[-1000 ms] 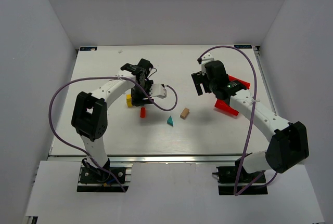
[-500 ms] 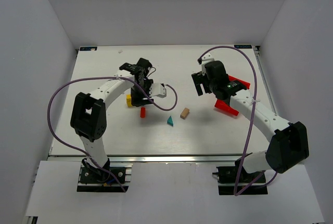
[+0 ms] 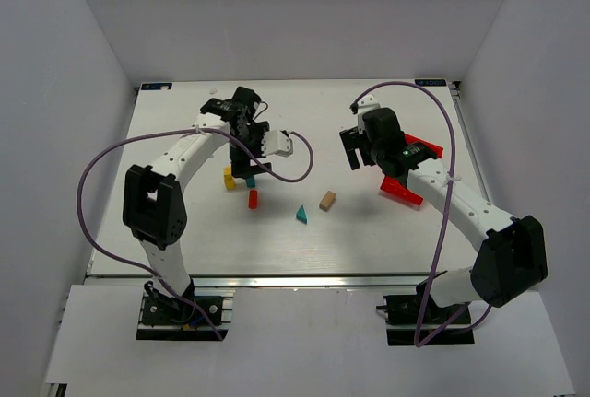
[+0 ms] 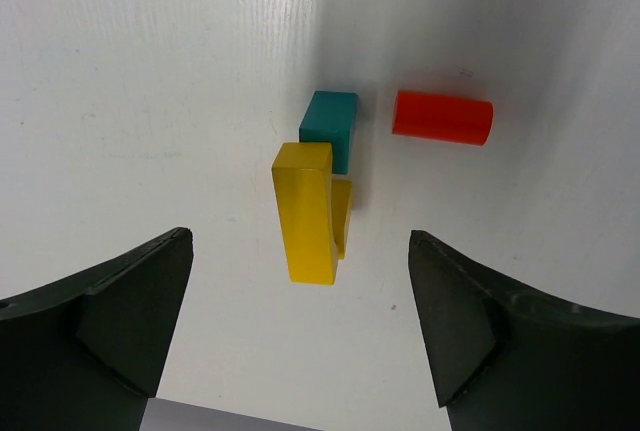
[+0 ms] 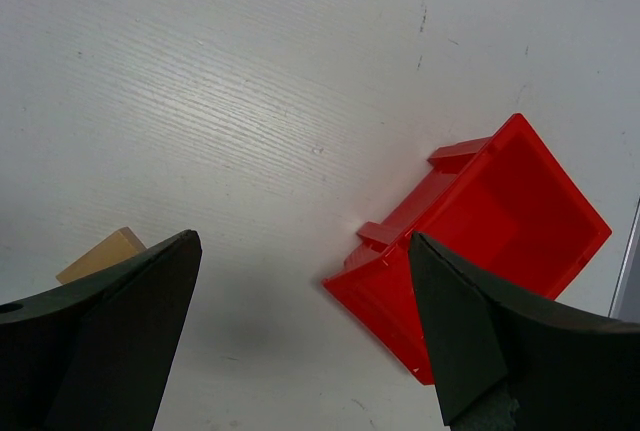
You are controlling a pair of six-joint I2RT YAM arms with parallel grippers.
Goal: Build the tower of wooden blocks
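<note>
The left hand [image 4: 298, 251] hangs with its jaws spread wide and nothing between them, directly above the yellow arch [image 4: 305, 216], which lies on the counter [image 3: 369, 240] with the teal cube [image 4: 330, 126] at one end and the red block [image 4: 442, 117] just beside that cube. The teal triangle [image 3: 300, 215] and tan cube [image 3: 327, 200] lie apart, nearer the middle. The right hand [image 5: 302, 241] is wide and empty too, between the tan cube and the red bin [image 5: 480, 241].

Yellow arch [image 4: 310, 213] rests touching the teal cube [image 4: 330, 129]; red block [image 4: 442, 117] sits just beside that cube, apart; teal triangle [image 3: 300, 215] and tan cube [image 3: 327, 200] lie near each other; nothing stacked.
</note>
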